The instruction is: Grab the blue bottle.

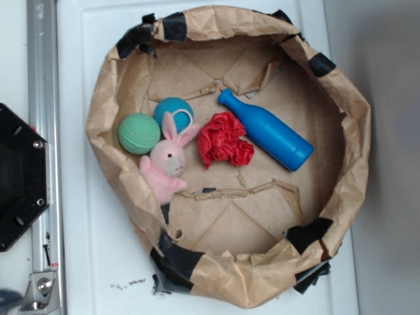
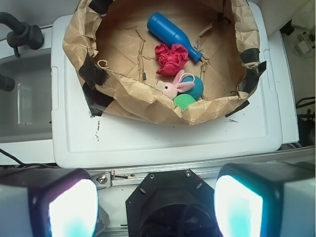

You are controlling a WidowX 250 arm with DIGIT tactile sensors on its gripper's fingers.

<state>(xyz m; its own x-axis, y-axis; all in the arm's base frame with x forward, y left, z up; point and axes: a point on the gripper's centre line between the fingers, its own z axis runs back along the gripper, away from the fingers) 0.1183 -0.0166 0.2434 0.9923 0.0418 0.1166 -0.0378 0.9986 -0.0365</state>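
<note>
The gripper [image 2: 155, 207] had its fingers [image 2: 71, 210] spread wide, holding nothing. Well beyond them, the smooth bright-blue plastic bottle [image 2: 173, 35] lay flat inside the crumpled brown paper basin [image 2: 148, 106], touching a red crinkled wad [image 2: 171, 58]

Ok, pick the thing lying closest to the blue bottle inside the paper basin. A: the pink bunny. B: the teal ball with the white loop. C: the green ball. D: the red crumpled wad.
D: the red crumpled wad lies right against the blue bottle, while the pink bunny, the teal ball and the green ball sit farther off, on the wad's other side.
</note>
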